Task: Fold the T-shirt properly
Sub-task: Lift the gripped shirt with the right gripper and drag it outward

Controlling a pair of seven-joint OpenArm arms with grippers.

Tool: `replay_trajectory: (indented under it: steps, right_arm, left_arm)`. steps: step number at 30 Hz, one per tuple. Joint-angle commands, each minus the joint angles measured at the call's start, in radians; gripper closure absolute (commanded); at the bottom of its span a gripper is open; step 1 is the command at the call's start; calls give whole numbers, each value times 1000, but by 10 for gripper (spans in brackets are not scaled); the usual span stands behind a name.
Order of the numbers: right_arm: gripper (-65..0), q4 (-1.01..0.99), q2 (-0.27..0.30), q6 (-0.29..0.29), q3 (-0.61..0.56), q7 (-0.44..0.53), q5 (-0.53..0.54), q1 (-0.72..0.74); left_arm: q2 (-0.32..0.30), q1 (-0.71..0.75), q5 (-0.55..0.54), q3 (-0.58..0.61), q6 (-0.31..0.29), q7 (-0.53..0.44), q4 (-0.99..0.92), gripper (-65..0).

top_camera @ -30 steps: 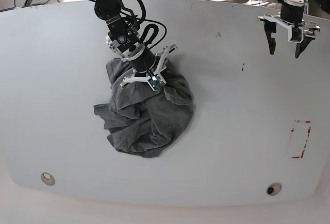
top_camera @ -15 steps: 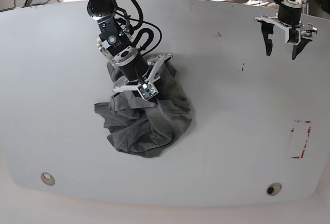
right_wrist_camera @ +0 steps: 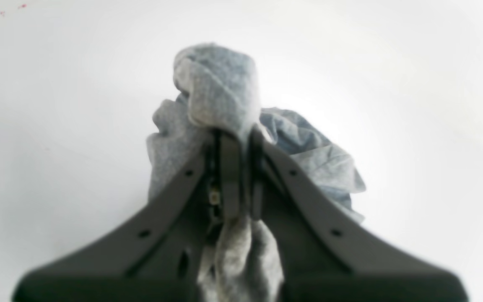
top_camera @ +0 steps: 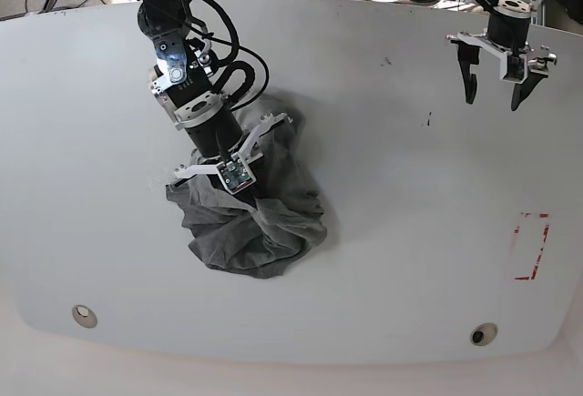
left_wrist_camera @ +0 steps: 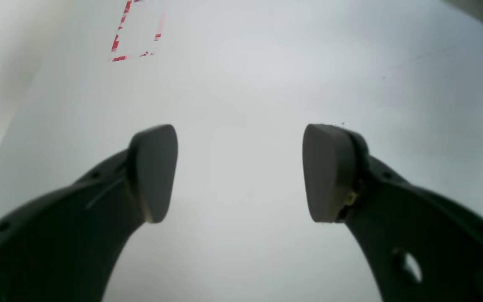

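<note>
The dark grey T-shirt (top_camera: 260,228) lies crumpled in a heap on the white table (top_camera: 410,214), left of centre in the base view. My right gripper (top_camera: 239,180) is shut on a fold of the T-shirt (right_wrist_camera: 220,96) and holds it bunched up over the heap; the rest of the cloth hangs and trails below. My left gripper (top_camera: 493,96) is open and empty, hovering over bare table at the far right. In the left wrist view its gripper (left_wrist_camera: 240,172) shows two pads wide apart with nothing between them.
A red-marked rectangle (top_camera: 530,247) is taped on the table at the right, also in the left wrist view (left_wrist_camera: 136,33). Two round metal inserts (top_camera: 84,315) (top_camera: 484,333) sit near the front edge. Cables and stands crowd the far edge.
My right gripper, shut on the T-shirt, has moved left and toward the front, dragging the cloth so the heap has narrowed. My left gripper has drifted slightly left.
</note>
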Motion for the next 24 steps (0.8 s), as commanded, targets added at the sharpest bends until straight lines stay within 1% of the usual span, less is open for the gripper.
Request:
replay_trajectory:
  steps: [1,8,16,18,20,24]
  right_arm:
    - [-6,31,17,-8,28,44,2,21]
    - [-6,44,28,-9,69,46,2,39]
    - [-8,36,28,-7,112,39,6,99]
    - [-8,31,29,-7,115,40,6,111]
    - [-3,21,29,-6,112,39,8,135]
    - [-4,9,29,-6,117,40,9,156]
  left_arm:
    - [-12,-5,1,-7,6,-16,12,-440]
    - [-12,-23,2,-7,5,-11,9,-440]
    - [-10,-77,-1,-14,5,4,1,-440]
    - [-10,-94,-2,-13,6,15,1,-440]
    - [-10,-151,-1,-10,5,48,-5,-448]
    - [-7,-208,-2,3,4,83,-14,-447]
